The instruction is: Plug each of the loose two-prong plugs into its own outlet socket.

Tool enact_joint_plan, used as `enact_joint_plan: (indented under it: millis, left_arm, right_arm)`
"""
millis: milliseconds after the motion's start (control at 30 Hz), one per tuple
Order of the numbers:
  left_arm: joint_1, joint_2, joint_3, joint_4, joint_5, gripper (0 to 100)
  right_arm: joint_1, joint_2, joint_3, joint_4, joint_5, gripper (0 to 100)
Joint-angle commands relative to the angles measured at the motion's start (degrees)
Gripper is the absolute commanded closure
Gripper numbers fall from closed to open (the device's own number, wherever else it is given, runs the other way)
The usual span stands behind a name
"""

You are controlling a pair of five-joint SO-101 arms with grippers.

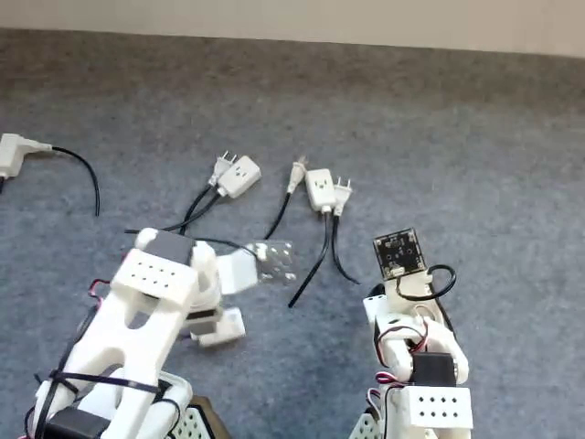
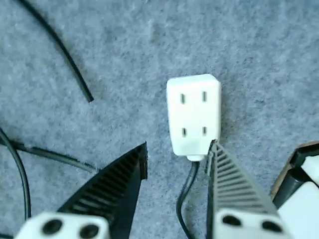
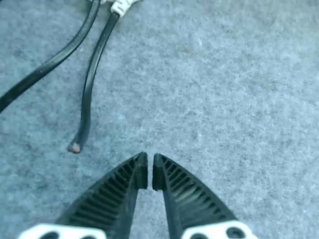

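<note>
Grey felt tabletop [image 1: 475, 128] under white outlet sockets [image 1: 239, 176], two-prong plugs [image 1: 343, 192] and black cords [image 3: 91, 74].

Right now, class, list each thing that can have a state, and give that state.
Left gripper: open, at the socket's cord end.
Right gripper: shut, empty.
Outlet socket: face up, slots empty.
Far-left plug: plugged in.
Left two-prong plug: unplugged.
Middle two-prong plug: unplugged.
Right two-prong plug: unplugged.

On the tabletop [image 1: 475, 128], the left socket [image 1: 239, 176] has one plug [image 1: 222, 165] just left of it, the right socket [image 1: 320, 188] lies close between two plugs [image 1: 297, 171], their cords [image 1: 324, 233] run toward the front, and a socket with a plug [image 1: 11, 154] in it sits at the far left edge.
</note>
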Motion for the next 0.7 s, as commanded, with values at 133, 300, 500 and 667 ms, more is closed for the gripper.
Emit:
enact_joint_plan:
  millis: [133,300,500,667]
  left_arm:
    - [-8.4,-0.6,-2.2,-3.6,-2.2,79]
    - [-11.2,-1.0,-6.1,-3.9,-1.3,79]
    - [-15.6,-0.5,-10.1,-16.3,15.3,79]
    - [-15.9,3.3,-6.6,-31.9,30.5,79]
  right_arm:
    - [-0.2,-0.5,0.8,-0.7,0.6,96.5]
    - [-0.2,-0.5,0.8,-0.7,0.6,96.5]
    - [-0.2,-0.3,0.8,-0.7,0.6,96.5]
    - [-0.2,-0.3,0.2,1.2,0.4,96.5]
